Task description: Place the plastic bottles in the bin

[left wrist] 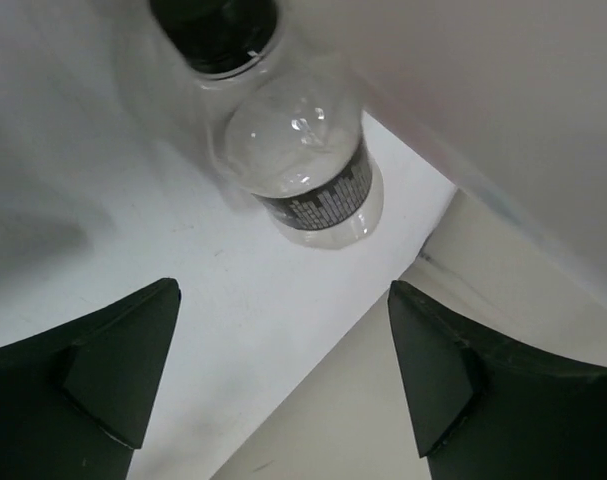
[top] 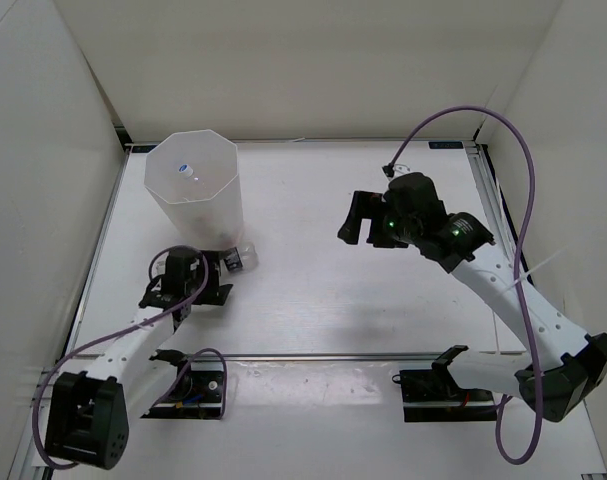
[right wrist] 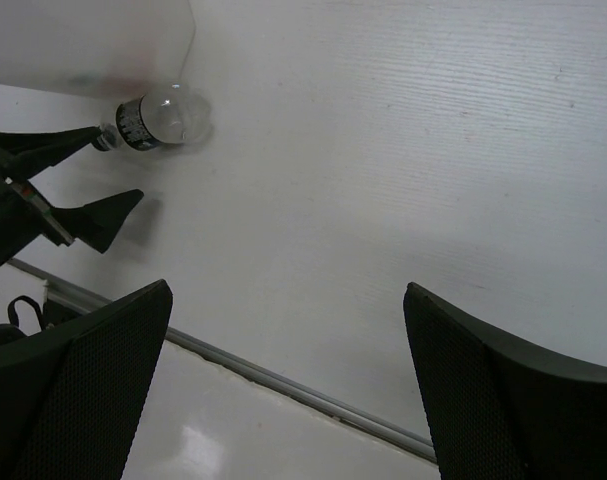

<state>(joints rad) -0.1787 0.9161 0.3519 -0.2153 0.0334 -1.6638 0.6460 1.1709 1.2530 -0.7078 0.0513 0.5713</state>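
A small clear plastic bottle (top: 239, 260) with a black label band lies on the table against the foot of the tall white bin (top: 193, 190). In the left wrist view the bottle (left wrist: 308, 170) lies just ahead of my open, empty left gripper (left wrist: 283, 370), with a dark round end at the top edge. My left gripper (top: 223, 278) sits just left of the bottle, apart from it. My right gripper (top: 351, 222) hangs open and empty above mid table; its view (right wrist: 288, 380) shows the bottle (right wrist: 158, 120) and bin (right wrist: 83, 45) far off. A small pale object (top: 186, 169) shows inside the bin.
White walls enclose the table on the left, back and right. A metal rail (right wrist: 283, 385) crosses the table near the front. A purple cable (top: 528, 200) loops over the right arm. The left gripper's fingers (right wrist: 93, 215) show in the right wrist view.
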